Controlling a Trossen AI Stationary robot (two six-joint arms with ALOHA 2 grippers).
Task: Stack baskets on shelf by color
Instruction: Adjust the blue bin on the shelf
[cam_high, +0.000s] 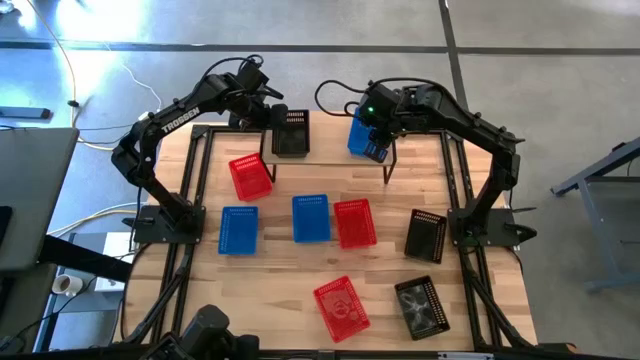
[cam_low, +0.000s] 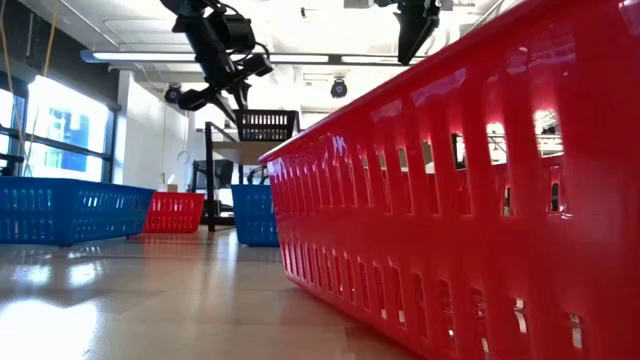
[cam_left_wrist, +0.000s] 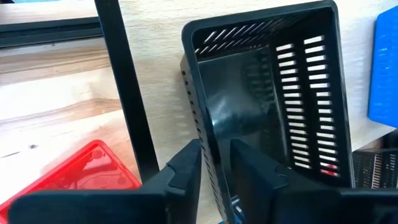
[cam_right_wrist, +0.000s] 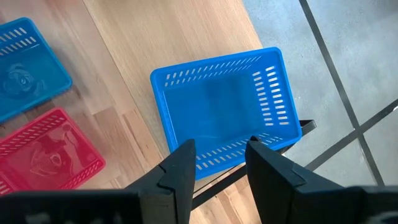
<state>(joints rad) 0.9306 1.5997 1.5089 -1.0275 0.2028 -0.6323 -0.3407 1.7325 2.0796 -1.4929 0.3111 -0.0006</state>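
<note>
The shelf (cam_high: 328, 143) stands at the table's far middle. A black basket (cam_high: 290, 132) rests upright on its left part and a blue basket (cam_high: 362, 135) on its right part. My left gripper (cam_left_wrist: 216, 171) is open, slanting down at the black basket (cam_left_wrist: 267, 99). One finger is inside that basket and one outside its long left wall. My right gripper (cam_right_wrist: 217, 168) hovers open above the blue basket (cam_right_wrist: 224, 109), over its long right wall, and touches nothing. Several more red, blue and black baskets lie on the table. My left gripper straddles the black basket's long left wall (cam_left_wrist: 208, 146) near a corner, slanting down from the table's left. A gap shows between the wall and the inner finger (cam_left_wrist: 252, 177). I cannot tell whether the outer finger touches the wall. The basket stands flat on the shelf.
On the table lie a red basket (cam_high: 250, 177), two blue baskets (cam_high: 238, 229) (cam_high: 311, 217), a red one (cam_high: 355, 222), a black one (cam_high: 426, 235), and near the front a red one (cam_high: 341, 306) and a black one (cam_high: 421, 306). Free plank shows between the two shelf baskets.
</note>
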